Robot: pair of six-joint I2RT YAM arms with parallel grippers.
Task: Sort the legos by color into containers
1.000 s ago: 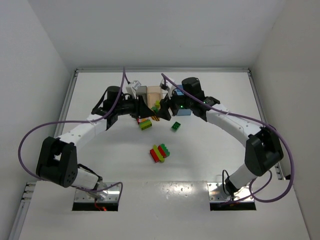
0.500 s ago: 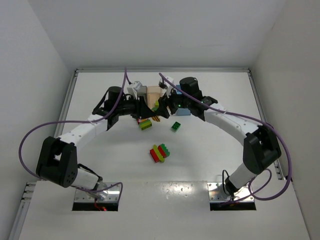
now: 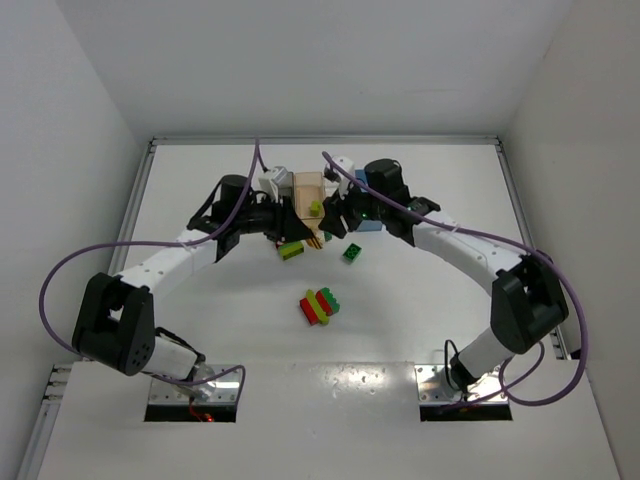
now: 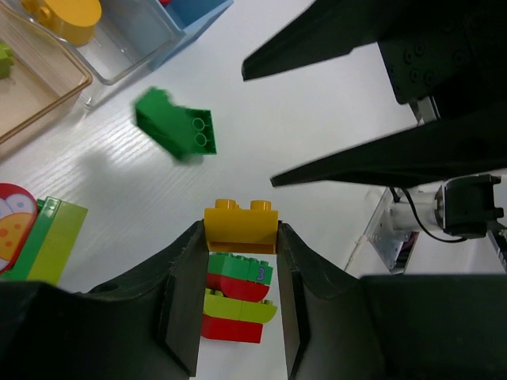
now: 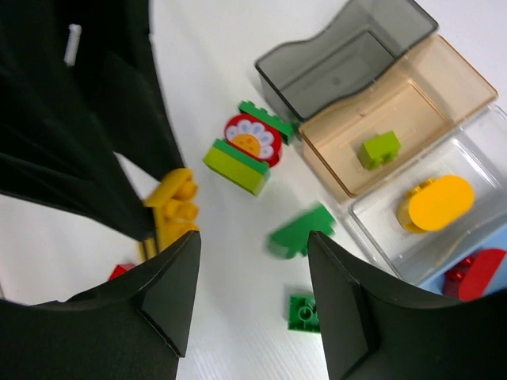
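Four containers: dark grey bin (image 5: 348, 63), tan bin (image 5: 428, 103), clear bin (image 5: 483, 150) and blue bin (image 4: 194, 14), side by side in that order at the far middle of the worktop (image 3: 420, 310).
Contents: a lime brick (image 5: 379, 149) in the tan bin; a yellow oval piece (image 5: 434, 203) in the clear bin; a red piece (image 5: 469, 271) in the blue bin; nothing visible in the dark grey bin.
Left tool (image 4: 240, 235): closed on a yellow brick (image 4: 240, 224), held above the worktop just in front of the bins.
Right tool (image 5: 252, 244): jaws apart, gripping nothing, close beside the left tool.
Loose legos: one dark green brick (image 5: 303, 311) on the worktop; a second dark green brick (image 5: 305, 229) smeared in both wrist views, so whether it is at rest cannot be told; a lime brick with a red flower piece (image 5: 245, 150) near the grey and tan bins; a stack of red, lime and green bricks (image 3: 320, 305) nearer the arm bases.
Step in hand (judged): delivering the yellow brick to the clear bin, where yellow already lies.
Method: lift enough to clear the tan bin's rim, centre over the clear bin, lower inside its walls, then release.
Hazard: the two tools are crowded; the right arm should likely give way first.
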